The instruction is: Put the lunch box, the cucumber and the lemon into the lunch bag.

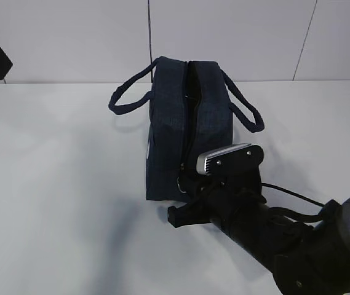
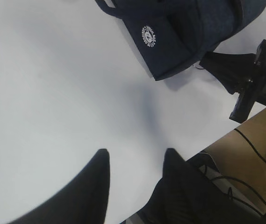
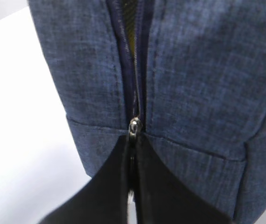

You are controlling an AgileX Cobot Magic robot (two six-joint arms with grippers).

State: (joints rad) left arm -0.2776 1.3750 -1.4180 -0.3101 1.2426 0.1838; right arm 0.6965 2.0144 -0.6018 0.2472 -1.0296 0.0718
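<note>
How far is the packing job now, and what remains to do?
No lunch box, cucumber or lemon lies on the table; something yellow shows through the zipper gap, so packing seems done, though the inside is mostly hidden. In hand: the right gripper is shut on the zipper pull at the end of the lunch bag. The left gripper hangs open, empty. Left: probably closing the zipper.

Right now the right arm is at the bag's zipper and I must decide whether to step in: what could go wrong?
The right jaws are shut at the zipper pull, possibly a thin grip that slips. Nothing steadies the bag: the left jaws hang open away from it, so pulling may drag or tip it.
</note>
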